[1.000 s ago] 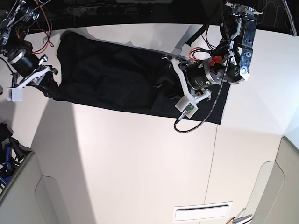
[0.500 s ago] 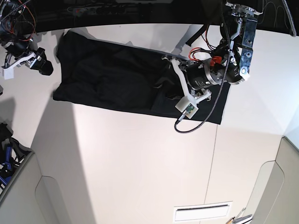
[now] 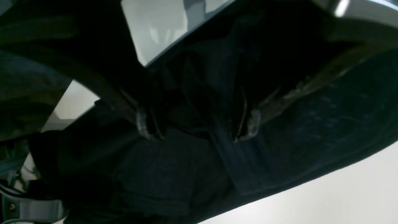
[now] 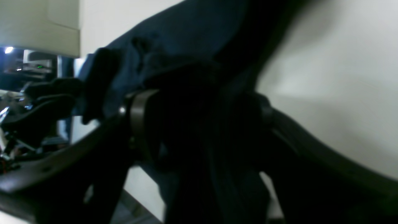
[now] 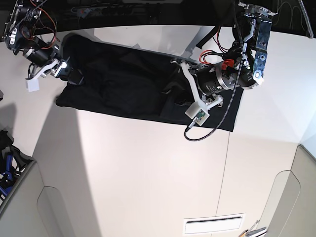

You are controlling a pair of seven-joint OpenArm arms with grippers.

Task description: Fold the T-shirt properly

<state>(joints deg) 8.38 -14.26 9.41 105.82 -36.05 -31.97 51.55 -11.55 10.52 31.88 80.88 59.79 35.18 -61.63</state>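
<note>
Between both grippers, the T-shirt (image 5: 123, 84) lies flat.

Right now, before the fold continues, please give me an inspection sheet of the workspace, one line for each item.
Surface: white table, bare in front of the cloth.
Job's things: black T-shirt spread across the far side of the table, wrinkled in the middle, not neatly folded.
Clutter: nothing seen on the table.
Grippers: left gripper open, fingertips above the T-shirt; right gripper open, at the shirt's other end with cloth between its fingers.
Cables: black cable loops from the left arm over the shirt's near corner.
Surroundings: dark items beside the table, partly hidden.
</note>
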